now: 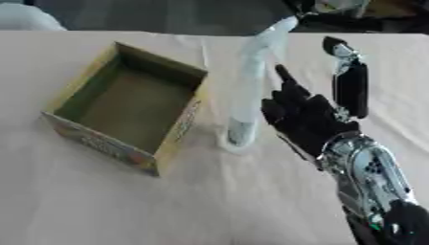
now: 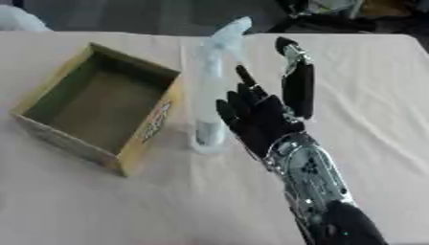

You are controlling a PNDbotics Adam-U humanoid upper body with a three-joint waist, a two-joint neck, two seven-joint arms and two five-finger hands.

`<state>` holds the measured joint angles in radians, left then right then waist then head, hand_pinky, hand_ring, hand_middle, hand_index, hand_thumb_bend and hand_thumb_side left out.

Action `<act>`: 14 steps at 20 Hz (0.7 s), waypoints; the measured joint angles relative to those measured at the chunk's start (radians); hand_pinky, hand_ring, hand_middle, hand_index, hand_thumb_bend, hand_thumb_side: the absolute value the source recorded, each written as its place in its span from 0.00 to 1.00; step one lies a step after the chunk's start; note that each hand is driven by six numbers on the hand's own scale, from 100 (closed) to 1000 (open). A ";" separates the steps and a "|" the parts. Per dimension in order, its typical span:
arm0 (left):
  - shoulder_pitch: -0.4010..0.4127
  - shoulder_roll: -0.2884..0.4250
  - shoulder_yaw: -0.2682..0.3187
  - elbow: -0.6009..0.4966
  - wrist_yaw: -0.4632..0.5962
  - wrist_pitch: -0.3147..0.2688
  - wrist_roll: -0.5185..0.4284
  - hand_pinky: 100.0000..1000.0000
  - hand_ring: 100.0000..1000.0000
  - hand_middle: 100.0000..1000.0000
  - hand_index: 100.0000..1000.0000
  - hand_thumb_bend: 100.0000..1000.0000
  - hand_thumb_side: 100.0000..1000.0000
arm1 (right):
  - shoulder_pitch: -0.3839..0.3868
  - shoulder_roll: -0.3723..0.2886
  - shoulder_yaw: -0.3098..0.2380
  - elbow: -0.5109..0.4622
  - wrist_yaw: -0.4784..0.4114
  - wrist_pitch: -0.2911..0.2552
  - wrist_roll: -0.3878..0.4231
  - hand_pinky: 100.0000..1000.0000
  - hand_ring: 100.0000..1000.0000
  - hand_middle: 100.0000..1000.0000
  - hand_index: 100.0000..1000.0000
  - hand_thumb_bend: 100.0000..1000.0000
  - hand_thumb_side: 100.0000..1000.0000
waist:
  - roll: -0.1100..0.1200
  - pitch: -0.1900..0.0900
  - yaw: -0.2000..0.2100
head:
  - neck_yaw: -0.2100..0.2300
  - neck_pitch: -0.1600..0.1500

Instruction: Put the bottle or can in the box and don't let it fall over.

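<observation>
Our right hand (image 2: 264, 117), fingers spread and holding nothing, sits beside the tall clear bottle (image 1: 250, 86); apparently untouched, a nudge topples it short of the box (image 1: 126, 107) to its left.

You are working at staged test bench, likely robotics lab, not home. Pale beige cloth (image 1: 126, 206) is covering whole tabletop, lying slightly wrinkled. Props are sitting sparse on it: open yellow cardboard box with printed sides (image 1: 180, 129), tall clear plastic bottle (image 1: 251, 81) standing just beside it. Black-and-silver robot right hand (image 2: 264, 117) is reaching in from lower right. Beyond far table edge, dark grey floor (image 1: 167, 14) is showing, with dark, blurred equipment (image 2: 327, 12) at top right; cannot tell what it is.
</observation>
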<state>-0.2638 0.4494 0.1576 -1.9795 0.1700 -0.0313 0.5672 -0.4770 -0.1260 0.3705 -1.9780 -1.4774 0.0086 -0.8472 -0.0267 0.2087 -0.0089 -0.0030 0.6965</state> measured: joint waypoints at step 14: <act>0.000 0.000 0.000 0.000 0.003 -0.002 -0.002 1.00 0.98 1.00 0.88 0.07 0.80 | -0.021 0.010 0.006 0.000 -0.021 0.026 0.018 0.00 0.00 0.00 0.89 0.25 0.64 | -0.004 0.000 0.003 | -0.007 0.000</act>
<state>-0.2639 0.4494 0.1575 -1.9795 0.1735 -0.0333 0.5653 -0.4976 -0.1164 0.3765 -1.9780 -1.4984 0.0350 -0.8291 -0.0311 0.2083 -0.0064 -0.0100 0.6962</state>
